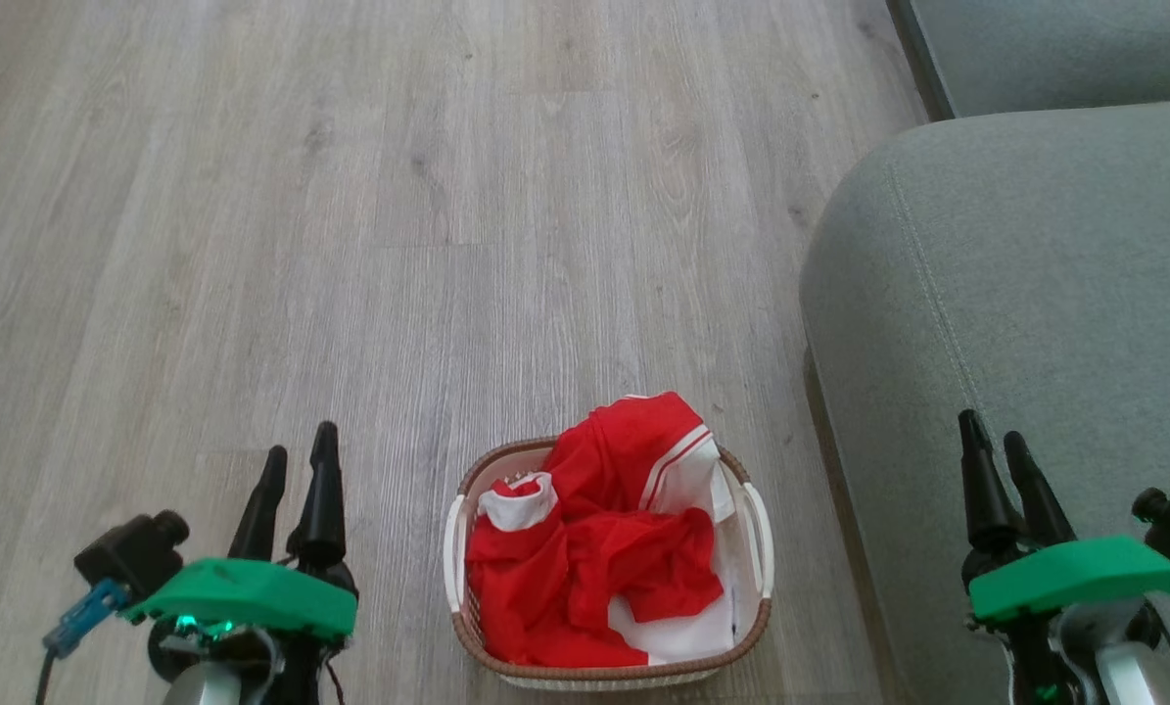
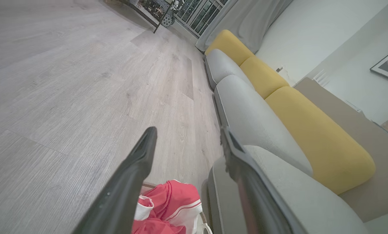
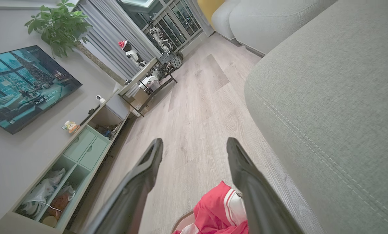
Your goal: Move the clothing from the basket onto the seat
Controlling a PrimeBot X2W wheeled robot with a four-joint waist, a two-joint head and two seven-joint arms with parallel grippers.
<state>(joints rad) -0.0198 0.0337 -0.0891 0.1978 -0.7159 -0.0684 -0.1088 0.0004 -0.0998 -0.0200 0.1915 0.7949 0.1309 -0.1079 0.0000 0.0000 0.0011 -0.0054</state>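
you are looking down from the robot's head at a pale grey wood-plank floor (image 1: 350,245). low in the middle stands a small cream-white plastic basket (image 1: 459,548) with a brown woven-look rim and white side handles. the clothing (image 1: 594,558) lies heaped inside it: bright red shiny fabric with white trim and stripes, crumpled, filling most of the basket, with one red fold standing above the far rim.

the seat (image 1: 1035,294), a large grey-green couch cushion with a rounded corner and a stitched seam, takes up the right side. the basket stands on the floor just beside its front edge. a second cushion (image 1: 1064,49) of the same fabric shows at the top right.

your left claw (image 1: 301,441) sits at the lower left over bare floor, left of the basket and apart from it. its two dark fingers are spread wide with nothing between them. your right claw (image 1: 990,427) sits at the lower right, seen against the seat. its fingers are also spread wide and hold nothing.

the left wrist view looks along the couch, with yellow back cushions (image 2: 310,139) behind the grey ones. the right wrist view takes in a wall television (image 3: 25,84), a leafy plant (image 3: 57,29) and a low cabinet (image 3: 80,149) with pale green drawers.
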